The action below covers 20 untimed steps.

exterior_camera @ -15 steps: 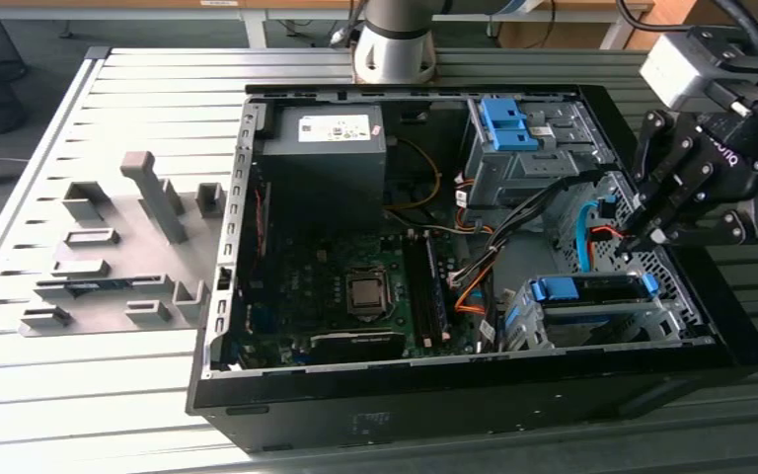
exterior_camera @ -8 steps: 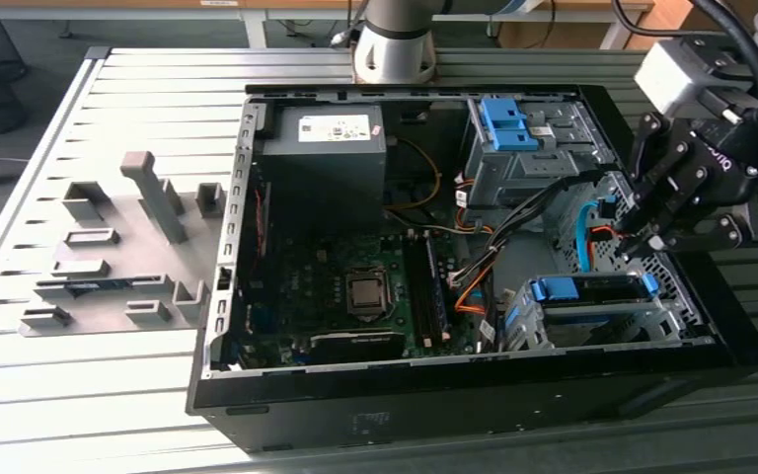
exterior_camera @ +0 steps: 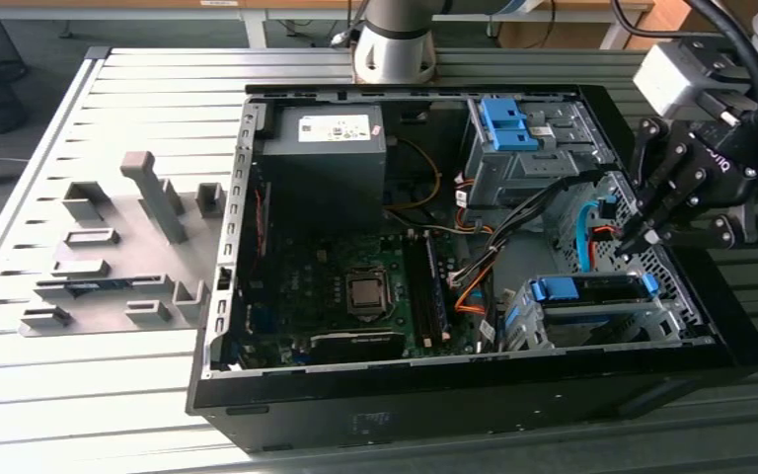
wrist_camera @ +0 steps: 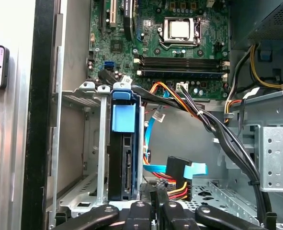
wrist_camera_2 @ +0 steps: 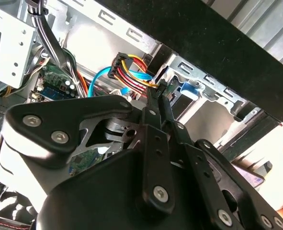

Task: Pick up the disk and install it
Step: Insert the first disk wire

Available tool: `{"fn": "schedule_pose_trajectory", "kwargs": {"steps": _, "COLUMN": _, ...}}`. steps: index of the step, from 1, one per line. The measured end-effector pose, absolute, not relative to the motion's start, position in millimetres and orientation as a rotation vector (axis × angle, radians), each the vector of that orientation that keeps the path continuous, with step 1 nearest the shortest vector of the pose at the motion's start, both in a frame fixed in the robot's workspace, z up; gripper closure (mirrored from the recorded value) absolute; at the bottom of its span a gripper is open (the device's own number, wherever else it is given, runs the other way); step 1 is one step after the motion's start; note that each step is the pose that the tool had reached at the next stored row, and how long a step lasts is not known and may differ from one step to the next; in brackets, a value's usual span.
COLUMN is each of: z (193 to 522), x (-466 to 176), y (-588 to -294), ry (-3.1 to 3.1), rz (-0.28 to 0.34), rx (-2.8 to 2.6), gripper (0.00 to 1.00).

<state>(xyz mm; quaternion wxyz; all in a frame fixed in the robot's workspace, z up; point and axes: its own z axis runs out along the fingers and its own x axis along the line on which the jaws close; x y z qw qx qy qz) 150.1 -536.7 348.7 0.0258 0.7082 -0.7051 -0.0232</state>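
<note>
The disk (exterior_camera: pixel 592 296) sits upright in the metal drive cage (exterior_camera: pixel 537 321) at the near corner of the open computer case, on the exterior view's right; its blue rail runs along the top. In the first wrist view the disk (wrist_camera: pixel 126 167) shows its dark connector edge under a blue tab (wrist_camera: pixel 123 117). My gripper (exterior_camera: pixel 638 237) hangs just above and beyond that cage, apart from the disk. Its fingers (wrist_camera_2: pixel 156 120) are closed to a narrow gap, most likely on something thin, with the gripper (wrist_camera_2: pixel 159 91) tip beside a connector with red, yellow and black wires (wrist_camera_2: pixel 129 72). The gripper (wrist_camera: pixel 155 191) points into the case floor by that connector (wrist_camera: pixel 174 167).
A bare blue bracket (exterior_camera: pixel 504 123) sits in the upper cage at the back. The grey power supply (exterior_camera: pixel 320 148) and motherboard (exterior_camera: pixel 352 286) take up the case's left half. Cables (exterior_camera: pixel 511 222) cross the middle. A grey fixture (exterior_camera: pixel 129 257) stands outside on the slatted table (exterior_camera: pixel 37 395).
</note>
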Motion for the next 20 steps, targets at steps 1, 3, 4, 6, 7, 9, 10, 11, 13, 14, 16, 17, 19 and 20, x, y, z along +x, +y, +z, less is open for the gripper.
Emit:
{"fn": "schedule_pose_trajectory", "kwargs": {"steps": 1, "z": 349, "x": 148, "y": -537, "ry": -2.181, "rz": -0.071, "rx": 2.190, "gripper": 0.84}}
{"fn": "schedule_pose_trajectory", "kwargs": {"steps": 3, "z": 349, "x": 143, "y": -537, "ry": -2.185, "rz": -0.069, "rx": 2.194, "gripper": 0.84}}
{"fn": "schedule_pose_trajectory", "kwargs": {"steps": 4, "z": 348, "x": 141, "y": -537, "ry": -2.187, "rz": -0.066, "rx": 2.197, "gripper": 0.84}}
{"fn": "schedule_pose_trajectory", "kwargs": {"steps": 6, "z": 348, "x": 139, "y": -539, "ry": -2.187, "rz": -0.059, "rx": 2.202, "gripper": 0.84}}
{"fn": "schedule_pose_trajectory", "kwargs": {"steps": 7, "z": 348, "x": 138, "y": -540, "ry": -2.187, "rz": -0.056, "rx": 2.205, "gripper": 0.84}}
{"fn": "schedule_pose_trajectory", "kwargs": {"steps": 9, "z": 347, "x": 138, "y": -542, "ry": -2.189, "rz": -0.048, "rx": 2.211, "gripper": 0.84}}
{"fn": "schedule_pose_trajectory", "kwargs": {"steps": 10, "z": 346, "x": 137, "y": -544, "ry": -2.190, "rz": -0.044, "rx": 2.214, "gripper": 0.84}}
{"fn": "schedule_pose_trajectory", "kwargs": {"steps": 11, "z": 346, "x": 137, "y": -544, "ry": -2.191, "rz": -0.040, "rx": 2.218, "gripper": 0.84}}
{"fn": "schedule_pose_trajectory", "kwargs": {"steps": 13, "z": 345, "x": 135, "y": -545, "ry": -2.193, "rz": -0.035, "rx": 2.223, "gripper": 0.84}}
{"fn": "schedule_pose_trajectory", "kwargs": {"steps": 14, "z": 345, "x": 132, "y": -545, "ry": -2.195, "rz": -0.030, "rx": 2.225, "gripper": 0.84}}
{"fn": "schedule_pose_trajectory", "kwargs": {"steps": 16, "z": 344, "x": 128, "y": -545, "ry": -2.198, "rz": -0.025, "rx": 2.228, "gripper": 0.84}}
{"fn": "schedule_pose_trajectory", "kwargs": {"steps": 17, "z": 344, "x": 127, "y": -545, "ry": -2.198, "rz": -0.024, "rx": 2.228, "gripper": 0.84}}
{"fn": "schedule_pose_trajectory", "kwargs": {"steps": 19, "z": 343, "x": 127, "y": -547, "ry": -2.198, "rz": -0.024, "rx": 2.228, "gripper": 0.84}}
{"fn": "schedule_pose_trajectory", "kwargs": {"steps": 20, "z": 343, "x": 127, "y": -549, "ry": -2.198, "rz": -0.024, "rx": 2.228, "gripper": 0.84}}
